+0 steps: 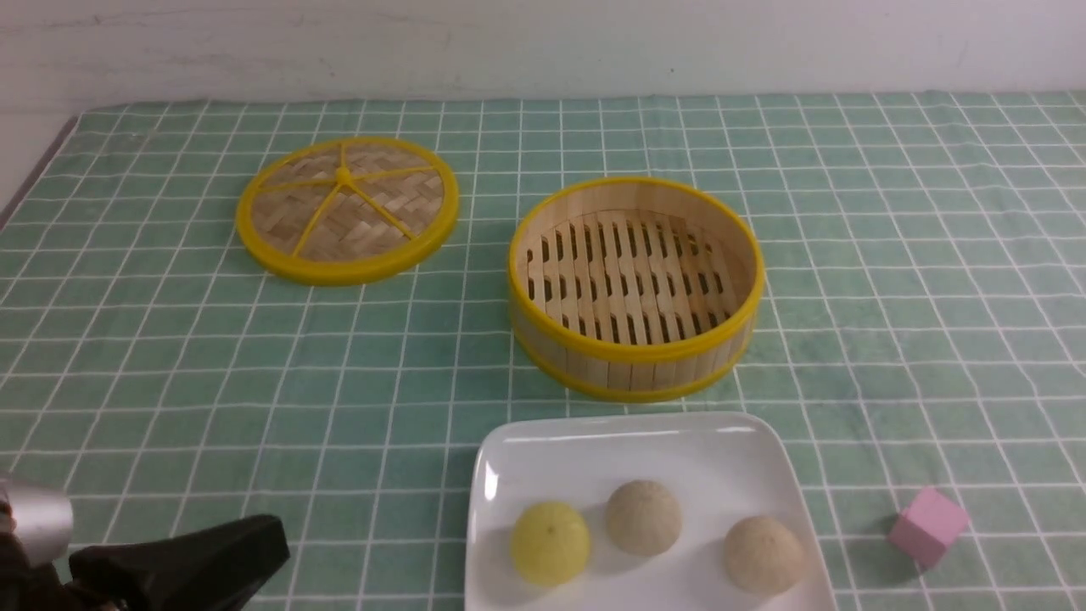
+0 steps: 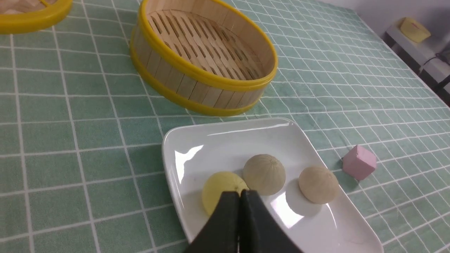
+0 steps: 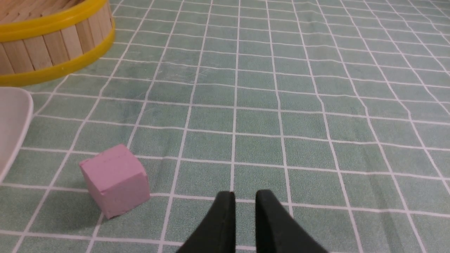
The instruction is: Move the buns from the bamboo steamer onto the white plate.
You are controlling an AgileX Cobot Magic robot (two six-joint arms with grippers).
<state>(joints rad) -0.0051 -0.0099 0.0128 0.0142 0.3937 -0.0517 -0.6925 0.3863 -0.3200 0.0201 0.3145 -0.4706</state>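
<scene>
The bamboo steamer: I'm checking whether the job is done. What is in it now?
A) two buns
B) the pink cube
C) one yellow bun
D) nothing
D: the bamboo steamer shows only its bare slatted floor, and three buns lie on the white plate.

Counter (image 1: 891,255): green cloth, white grid. Bamboo steamer (image 1: 635,352): pale slats, yellow bands. White plate (image 1: 721,458): glossy. Buns: pale yellow bun (image 1: 550,541), cream-beige bun (image 1: 763,553), grey-tan bun (image 1: 643,517). Cube (image 1: 927,525): pink. Woven disc (image 1: 347,208): yellow spokes.
</scene>
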